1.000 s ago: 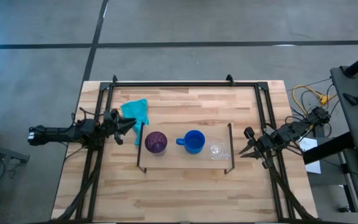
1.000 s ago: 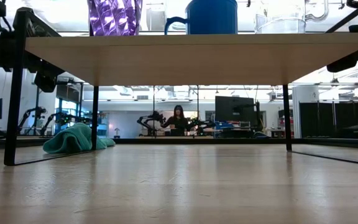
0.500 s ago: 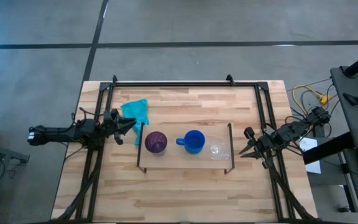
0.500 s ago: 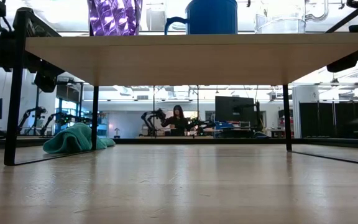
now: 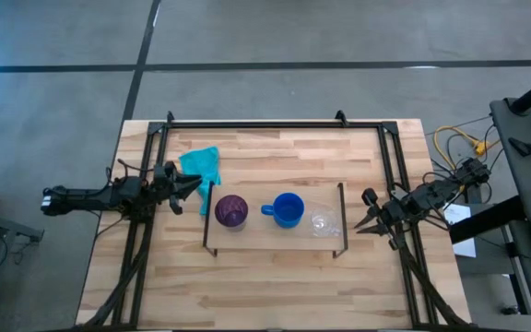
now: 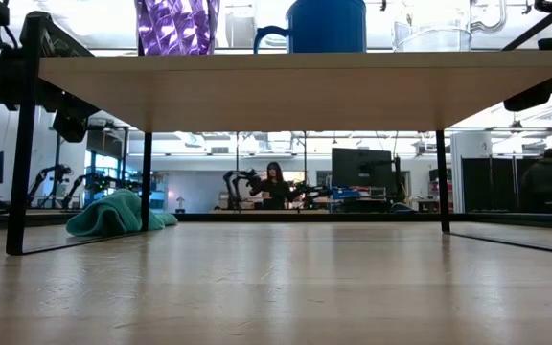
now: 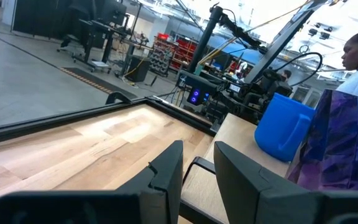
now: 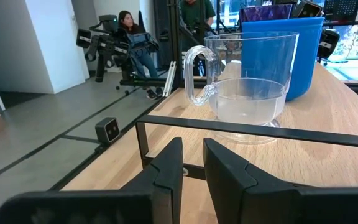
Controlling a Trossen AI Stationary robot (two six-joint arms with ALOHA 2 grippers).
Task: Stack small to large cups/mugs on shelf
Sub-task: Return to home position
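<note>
High view: all three vessels are standing in a row on the shelf (image 5: 275, 238), none touching. The purple cup (image 5: 230, 211) is sitting at the left end, the blue mug (image 5: 288, 210) in the middle, and the glass cup (image 5: 321, 221) at the right end, so sizes are running small to large from right to left. Placing looks done, imo. The left gripper (image 5: 192, 187) is hanging just off the shelf's left end, near the teal cloth (image 5: 201, 164). The right gripper (image 5: 365, 214) is hanging just off the right end. Both are clear of the cups, which fits arms parking w/ nothing left to carry.

Low view: the camera is looking under the shelf board, w/ the three cup bases showing above it in the same order. The cloth is lying on the table (image 6: 286, 287) beyond the far leg. A person (image 6: 276, 184) is sitting far back in the room.

Left wrist view: the left gripper's (image 7: 197, 152) fingers are standing slightly apart w/ nothing btwn them, so it's released and empty. It's pointing along the shelf, w/ the purple cup nearest and the blue mug behind.

Right wrist view: the right gripper (image 8: 191, 149) is also slightly parted and empty. It's facing the shelf's wire end, w/ the glass cup right behind the wire, upright, handle turned to one side. The blue mug and purple cup are lining up beyond it.
</note>
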